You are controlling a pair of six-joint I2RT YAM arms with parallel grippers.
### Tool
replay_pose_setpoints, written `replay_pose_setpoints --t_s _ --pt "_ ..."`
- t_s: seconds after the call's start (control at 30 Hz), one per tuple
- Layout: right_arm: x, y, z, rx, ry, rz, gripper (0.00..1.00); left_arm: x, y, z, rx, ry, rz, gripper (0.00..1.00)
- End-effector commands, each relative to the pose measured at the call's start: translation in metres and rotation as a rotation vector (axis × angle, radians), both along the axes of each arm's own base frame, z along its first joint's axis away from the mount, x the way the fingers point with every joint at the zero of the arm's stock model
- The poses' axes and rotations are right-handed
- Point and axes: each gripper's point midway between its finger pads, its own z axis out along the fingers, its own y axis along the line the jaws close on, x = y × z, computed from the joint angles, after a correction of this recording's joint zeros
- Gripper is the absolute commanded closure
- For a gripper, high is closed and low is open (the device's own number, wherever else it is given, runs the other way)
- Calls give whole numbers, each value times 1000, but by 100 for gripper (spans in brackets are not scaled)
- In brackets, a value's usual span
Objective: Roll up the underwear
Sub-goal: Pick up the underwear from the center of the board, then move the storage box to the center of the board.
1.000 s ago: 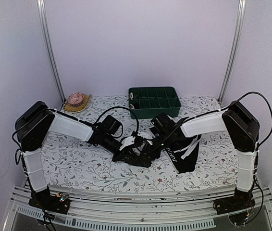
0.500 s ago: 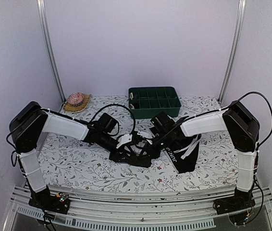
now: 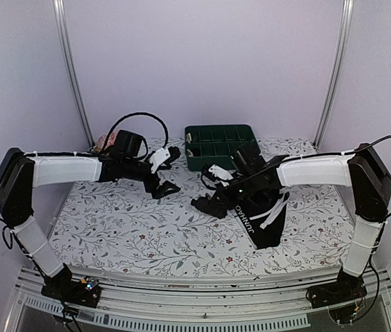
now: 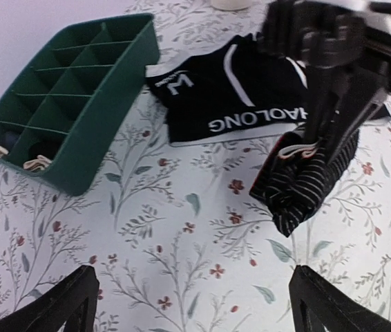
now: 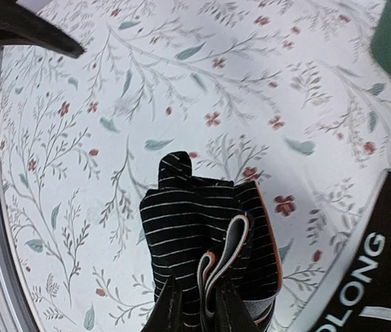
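My right gripper (image 5: 199,315) is shut on a rolled bundle of black underwear with thin white stripes (image 5: 195,235), its orange-edged waistband pinched between the fingers. In the top view the bundle (image 3: 206,204) sits mid-table under that gripper (image 3: 214,199). A second black underwear with white lettering (image 3: 264,211) lies flat to the right, also in the left wrist view (image 4: 230,97). My left gripper (image 3: 170,171) hangs open and empty to the left of the bundle (image 4: 306,183), well apart from it, fingers (image 4: 64,304) spread wide.
A green divided tray (image 3: 222,145) stands at the back centre, close behind both grippers. A pink object on a woven mat (image 3: 109,144) sits at the back left. The table carries a floral cloth (image 3: 112,228). Metal posts rise at both back corners.
My left gripper opened, let go of the bundle and pulled back to the left and toward the rear. My right gripper closed tighter on the bundle and shifted it slightly right.
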Motion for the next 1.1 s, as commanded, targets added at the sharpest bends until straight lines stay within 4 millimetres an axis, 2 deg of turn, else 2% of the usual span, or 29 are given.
replay_pose_setpoints --t_s 0.0,0.13,0.17,0.2,0.27,0.3,0.43,0.5,0.63,0.73,0.8,0.97,1.07 --pt "54 -9 61 14 -203 -225 98 69 15 18 -44 13 219 2" --pt "87 -13 98 38 -326 -329 98 111 18 16 -107 159 292 2" --pt "94 -13 107 46 -354 -347 98 121 16 21 -131 183 305 2" --pt "103 -14 117 50 -390 -373 98 132 15 8 -131 233 327 2" --pt "124 -21 135 47 -464 -459 98 151 10 6 -150 284 357 2" --pt "133 -24 143 50 -495 -505 98 161 6 11 -164 288 367 2" --pt "160 -29 169 100 -597 -589 98 184 0 -4 -162 344 418 9" --pt "173 -30 174 132 -631 -624 98 194 0 -16 -144 360 451 11" --pt "201 -23 172 183 -665 -678 98 208 0 -29 -117 352 484 11" --pt "229 -34 161 205 -649 -897 98 216 2 -40 -97 343 505 11" --pt "243 -24 156 213 -663 -909 98 221 1 -43 -86 333 505 11" --pt "268 -9 146 232 -717 -921 98 245 0 -35 -77 245 538 11" --pt "279 -1 125 217 -713 -923 98 254 -7 -29 -63 182 531 11"
